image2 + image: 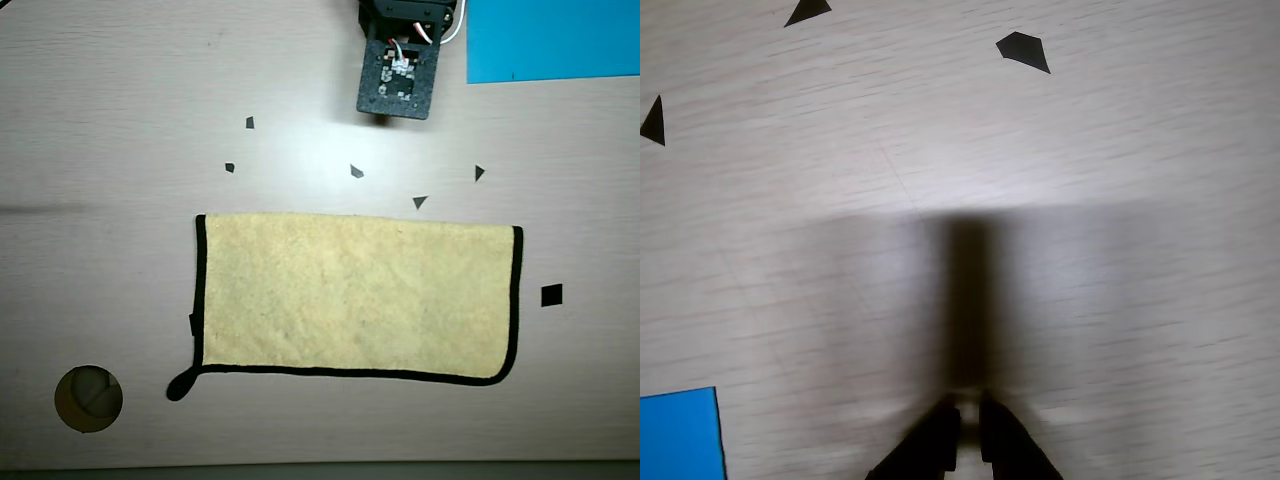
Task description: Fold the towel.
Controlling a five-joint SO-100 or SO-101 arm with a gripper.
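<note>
The black two-finger gripper (969, 415) hangs over bare pale wood-grain worktop (1090, 150), its fingertips nearly together with only a thin slit between them and nothing held. In the overhead view the pale yellow fuzzy terry towel with thin black edging (355, 305) lies flat, well clear of the gripper and below it in that picture, its long bare upper edge the side nearest the arm. It already looks doubled over along that edge, though that is a judgement from the missing trim.

The wrist view shows no towel at all, only small black tape scraps (1023, 50) ahead of the gripper and the smooth bright-blue sheet (678, 435) off to one side. The likely risks:
- reaching down with the fingers this close together would push the cloth and bunch it instead of pinching it;
- a shallow pinch on thick pile may catch only the top layer;
- the small black loop (181, 385) at the far corner could snag or drag.
</note>
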